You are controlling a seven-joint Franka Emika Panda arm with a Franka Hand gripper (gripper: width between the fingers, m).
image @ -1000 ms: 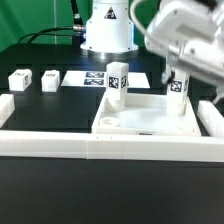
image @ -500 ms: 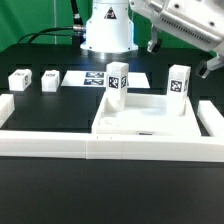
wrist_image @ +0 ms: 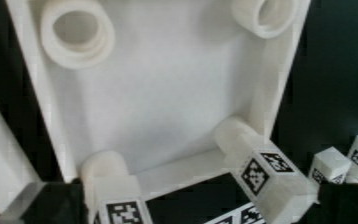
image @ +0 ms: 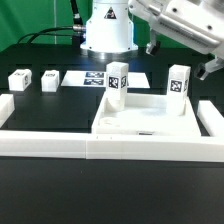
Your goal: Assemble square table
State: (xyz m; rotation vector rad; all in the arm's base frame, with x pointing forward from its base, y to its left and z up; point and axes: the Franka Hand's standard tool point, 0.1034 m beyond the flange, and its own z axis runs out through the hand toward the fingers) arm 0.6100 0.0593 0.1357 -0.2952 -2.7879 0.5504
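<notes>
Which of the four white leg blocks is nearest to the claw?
The upright leg at the slab's corner on the exterior view's right, just below the claw. The other upright leg and two loose blocks lie farther toward that view's left.

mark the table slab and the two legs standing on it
table slab (image: pixel 160 119), exterior view, bare inner face
leg on the exterior view's left (image: pixel 118 84), exterior view, tagged front face
leg on the exterior view's right (image: pixel 179 83), exterior view, tagged front face
</notes>
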